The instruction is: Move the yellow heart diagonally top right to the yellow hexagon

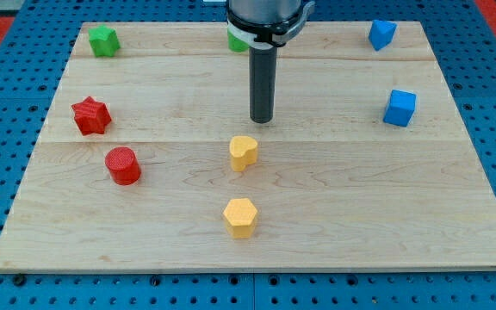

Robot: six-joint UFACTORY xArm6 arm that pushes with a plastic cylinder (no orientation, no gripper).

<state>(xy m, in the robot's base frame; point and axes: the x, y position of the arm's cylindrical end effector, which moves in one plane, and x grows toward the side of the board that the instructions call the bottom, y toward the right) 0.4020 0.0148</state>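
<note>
The yellow heart (243, 152) sits near the middle of the wooden board (334, 224), and everything else is best placed from it. The rod's tip (262, 120) stands just above it toward the view's top, a shade to the right, close but with a strip of bare wood between them. There is no gripper to spread or press together; the arm ends in this plain rod, touching nothing.

The yellow hexagon (240, 216) lies straight below the heart toward the view's bottom, well clear of it. For the heart to sit diagonally up and right of the hexagon it seems to need a small push rightward, so I would guess the tip has to come round to the heart's left side.

Left of the heart are a red cylinder (123, 165) and a red star (91, 115); far up-left a green block (103, 40). Another green block (237, 41) is mostly hidden behind the arm, its shape unreadable. Two blue blocks (382, 34) (399, 108) stand well to the right. The arm's upper part is cut off.
</note>
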